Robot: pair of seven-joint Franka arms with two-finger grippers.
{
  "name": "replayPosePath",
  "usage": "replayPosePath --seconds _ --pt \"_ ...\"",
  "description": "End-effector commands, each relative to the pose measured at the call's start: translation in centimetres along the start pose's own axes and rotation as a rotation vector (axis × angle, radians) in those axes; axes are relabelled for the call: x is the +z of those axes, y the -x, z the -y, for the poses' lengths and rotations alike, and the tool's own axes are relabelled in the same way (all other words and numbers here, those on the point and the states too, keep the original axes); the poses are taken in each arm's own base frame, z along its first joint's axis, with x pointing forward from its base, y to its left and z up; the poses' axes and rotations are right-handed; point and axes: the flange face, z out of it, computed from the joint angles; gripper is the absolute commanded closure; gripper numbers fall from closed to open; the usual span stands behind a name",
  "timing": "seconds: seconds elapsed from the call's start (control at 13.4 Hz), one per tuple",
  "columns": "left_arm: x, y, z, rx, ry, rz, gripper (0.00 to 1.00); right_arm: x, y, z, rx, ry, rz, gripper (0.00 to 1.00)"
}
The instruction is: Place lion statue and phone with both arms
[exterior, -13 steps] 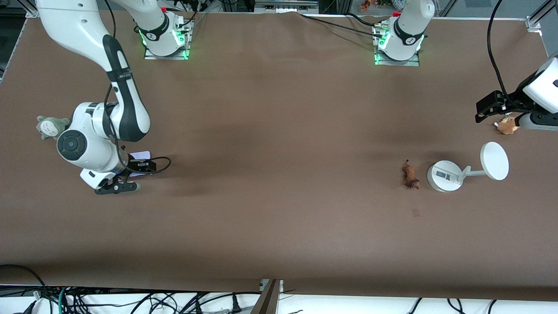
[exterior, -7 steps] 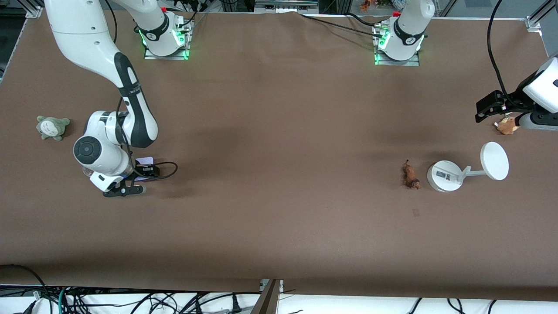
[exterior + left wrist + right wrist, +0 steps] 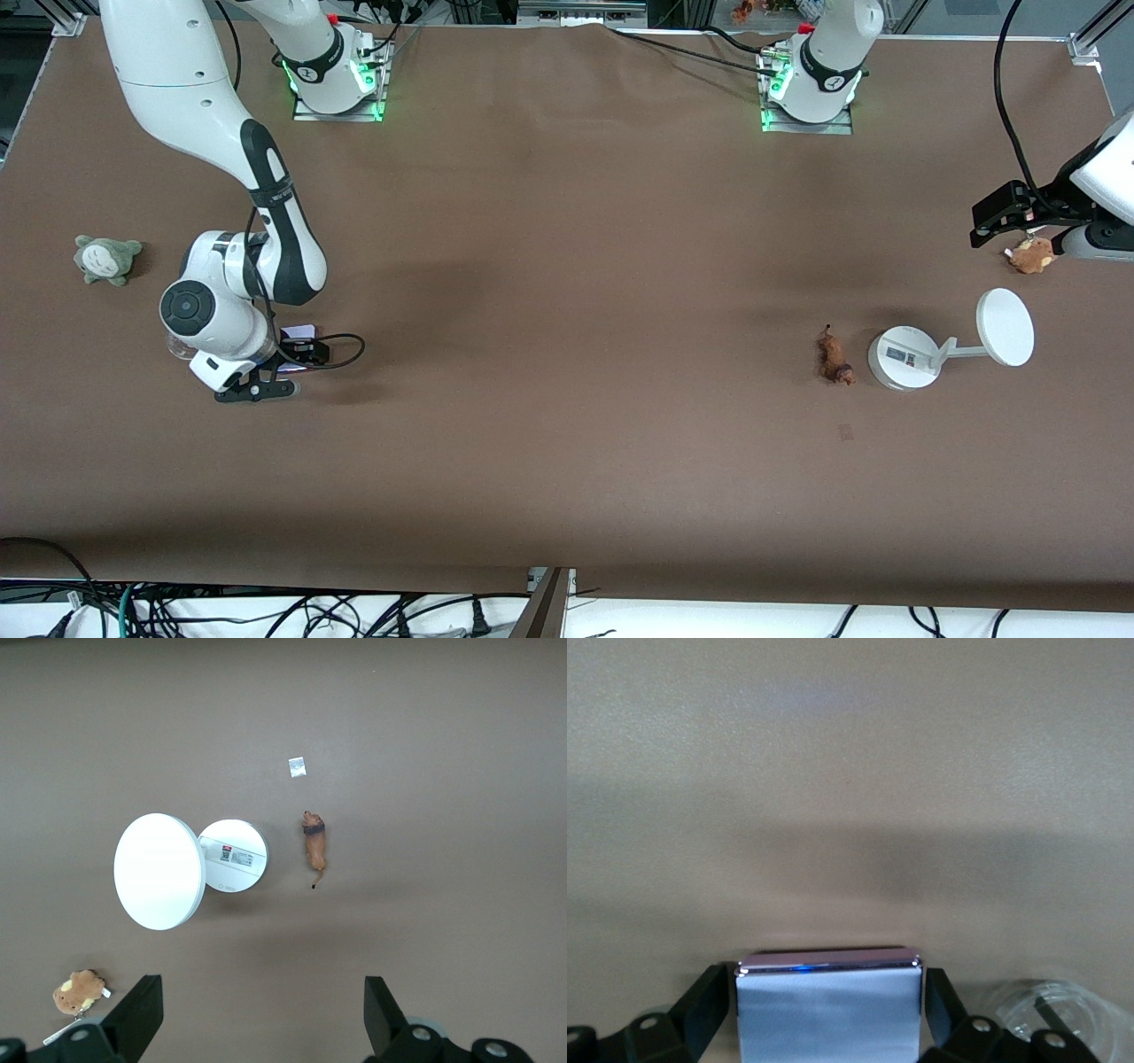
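Observation:
My right gripper (image 3: 264, 379) is open around the phone (image 3: 299, 331), a flat lavender-white device, low over the table at the right arm's end. In the right wrist view the phone (image 3: 828, 1019) fills the gap between my black fingers (image 3: 707, 1003). The lion statue (image 3: 834, 356), small and reddish-brown, lies on the table beside the white stand (image 3: 904, 357). My left gripper (image 3: 257, 1017) is open and empty, high over the table by the tan plush (image 3: 78, 990). The lion (image 3: 314, 840) is well away from it.
The stand's white disc (image 3: 1005, 326) sticks out toward the left arm's end. The tan plush (image 3: 1030, 256) lies under the left hand (image 3: 1088, 241). A grey plush (image 3: 106, 258) lies at the right arm's end. A clear round object (image 3: 1050, 1014) sits by the right gripper.
My right arm has carried the phone a short way toward the table's middle, uncovering the grey plush. The left arm has barely shifted. The lion and the stand have not moved.

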Motion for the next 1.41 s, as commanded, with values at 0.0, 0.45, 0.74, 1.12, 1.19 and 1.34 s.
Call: replayPosePath --seconds 0.0,0.45,0.74,1.12,1.19,1.34 --pt "-0.8 0.3 -0.2 0.015 0.018 -0.001 0.0 -2.4 -0.2 0.2 0.008 -0.034 -0.029 0.01" --pt "-0.8 0.3 -0.2 0.015 0.018 0.0 0.0 -17.1 1.1 0.3 0.009 -0.153 0.099 0.01" --pt "-0.8 0.4 -0.2 0.015 0.018 0.006 0.0 -27.5 1.1 -1.9 0.013 -0.168 0.199 0.01" --pt "-0.6 0.6 -0.2 0.018 0.02 0.023 0.0 -37.3 3.2 -3.5 0.003 -0.115 0.29 0.01" --pt "-0.7 0.5 -0.2 0.018 0.018 0.022 0.0 -40.1 4.2 -4.0 0.008 -0.12 0.268 0.01" --pt "-0.7 0.5 -0.2 0.018 0.018 0.022 0.0 -42.7 5.4 -4.4 -0.005 -0.129 0.222 0.0"
